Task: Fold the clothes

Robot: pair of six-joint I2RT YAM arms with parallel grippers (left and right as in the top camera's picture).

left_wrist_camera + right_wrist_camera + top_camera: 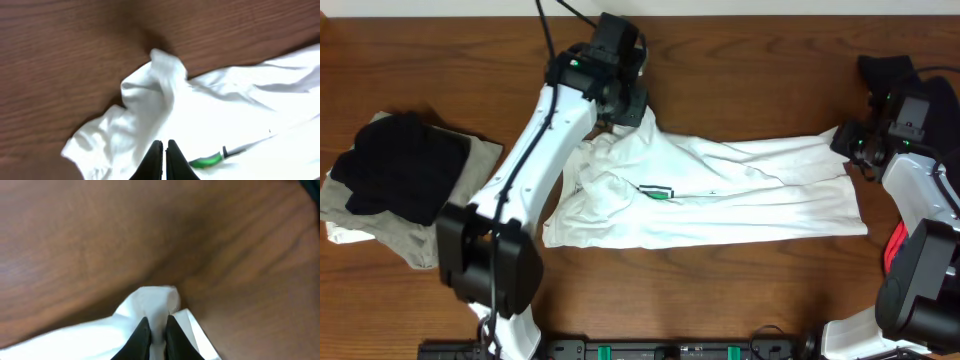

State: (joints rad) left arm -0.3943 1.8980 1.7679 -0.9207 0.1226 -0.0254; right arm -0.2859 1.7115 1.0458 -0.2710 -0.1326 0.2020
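The white T-shirt (720, 195) lies spread across the middle of the table, its green plug logo (658, 191) facing up. My left gripper (625, 100) is shut and empty above the shirt's far left corner, where the cloth rises to a bunched peak (160, 75); its closed fingertips (164, 144) sit over white cloth near the logo (205, 161). My right gripper (848, 140) is shut on the shirt's far right corner, with a fold of white cloth (157, 302) pinched between its fingers (158, 322). A black garment (892, 72) lies at the far right, with a red edge (897, 245) lower down.
A stack of folded clothes sits at the left: a black piece (400, 165) on a beige one (470, 170). Bare brown table (740, 80) lies behind the shirt and in front of it (720, 290).
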